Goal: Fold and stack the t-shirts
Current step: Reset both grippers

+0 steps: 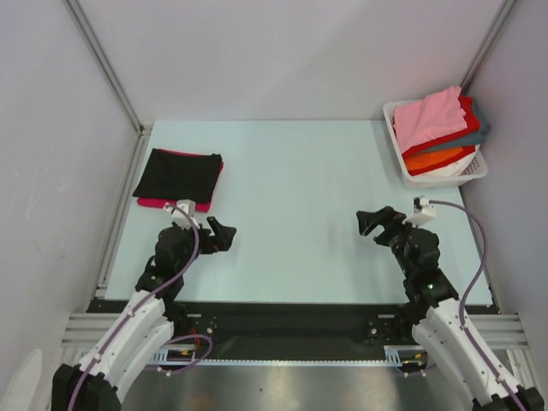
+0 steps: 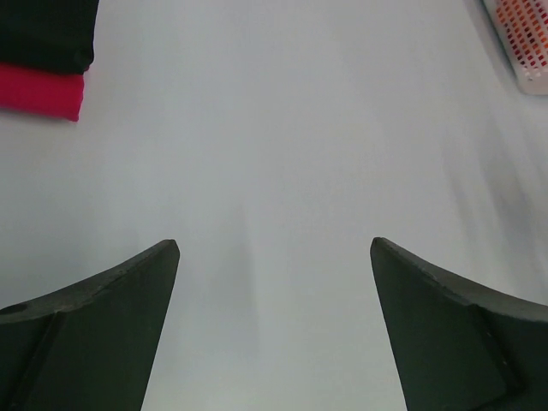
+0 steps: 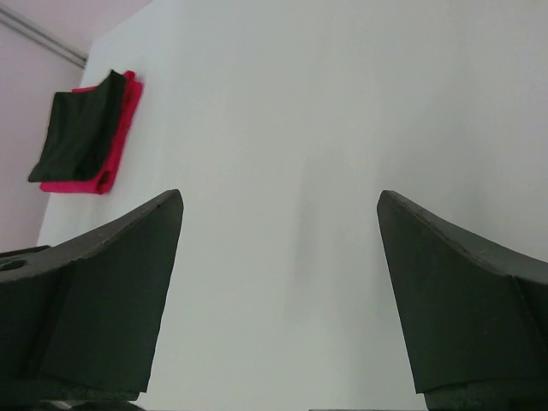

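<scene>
A folded black t-shirt lies on a folded magenta-red t-shirt at the table's back left. Both also show in the left wrist view, black over red, and in the right wrist view. A pile of shirts, pink on top, then red, teal and orange, sits in the basket. My left gripper is open and empty, just in front of the folded stack. My right gripper is open and empty over bare table at the right.
A white slatted basket stands at the back right corner; its corner shows in the left wrist view. Grey walls and metal rails bound the table.
</scene>
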Tool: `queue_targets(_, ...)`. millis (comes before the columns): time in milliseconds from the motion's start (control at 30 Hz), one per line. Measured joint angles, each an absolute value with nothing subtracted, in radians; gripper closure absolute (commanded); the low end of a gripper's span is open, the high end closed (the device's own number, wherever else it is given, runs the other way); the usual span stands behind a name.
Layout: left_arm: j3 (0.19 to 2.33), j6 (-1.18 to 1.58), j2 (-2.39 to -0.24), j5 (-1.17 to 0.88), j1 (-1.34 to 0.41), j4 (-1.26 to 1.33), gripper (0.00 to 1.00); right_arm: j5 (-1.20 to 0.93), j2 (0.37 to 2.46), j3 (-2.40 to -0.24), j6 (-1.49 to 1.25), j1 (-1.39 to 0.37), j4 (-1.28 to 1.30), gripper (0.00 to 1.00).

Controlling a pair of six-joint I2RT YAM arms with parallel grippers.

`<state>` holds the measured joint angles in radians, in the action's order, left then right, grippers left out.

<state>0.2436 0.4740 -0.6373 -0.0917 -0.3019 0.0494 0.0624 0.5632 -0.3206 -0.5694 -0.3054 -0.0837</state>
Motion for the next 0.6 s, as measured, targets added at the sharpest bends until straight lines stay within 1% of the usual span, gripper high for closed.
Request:
queue_targets(133, 0.223, 0.453, -0.512, -0.109, -0.304, 0.029, 0.00, 0.160, 0.389, -0.256, -0.567, -0.305, 0.087, 0.01)
queue_targets(200, 0.204, 0.453, -0.463, -0.115, -0.305, 0.035, 0.00, 0.180, 0.346, -0.238, -0.568, -0.305, 0.135, 0.00)
queue_targets(333, 0.187, 0.453, -0.459, -0.117, -0.305, 0.036, 0.00, 0.209, 0.259, -0.207, -0.575, -0.305, 0.186, 0.00)
queue_targets(467, 0.186, 0.453, -0.485, -0.126, -0.305, 0.035, 0.00, 0.233, 0.254, -0.204, -0.587, -0.305, 0.195, 0.00)
queue_targets(600, 0.182, 0.454, -0.449, -0.136, -0.305, 0.034, 0.00, 0.237, 0.287, -0.204, -0.598, -0.305, 0.198, 0.00)
